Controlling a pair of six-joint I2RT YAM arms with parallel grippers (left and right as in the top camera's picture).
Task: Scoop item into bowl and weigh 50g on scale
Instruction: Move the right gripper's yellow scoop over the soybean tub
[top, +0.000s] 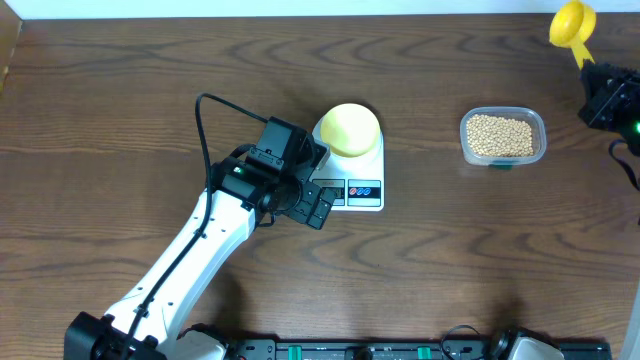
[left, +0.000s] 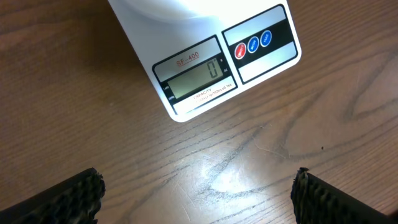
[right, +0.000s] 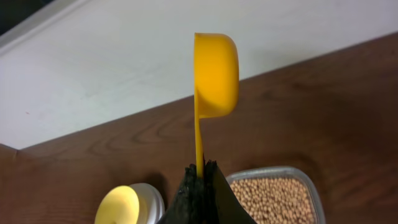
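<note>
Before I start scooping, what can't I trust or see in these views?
- Overhead: scale display half covered by left claw, digits too small.
- Left wrist: bowl lies beyond the top edge.
- Right wrist: scoop side-on, its own wall hides the inside; right claw cut off by bottom edge.
</note>
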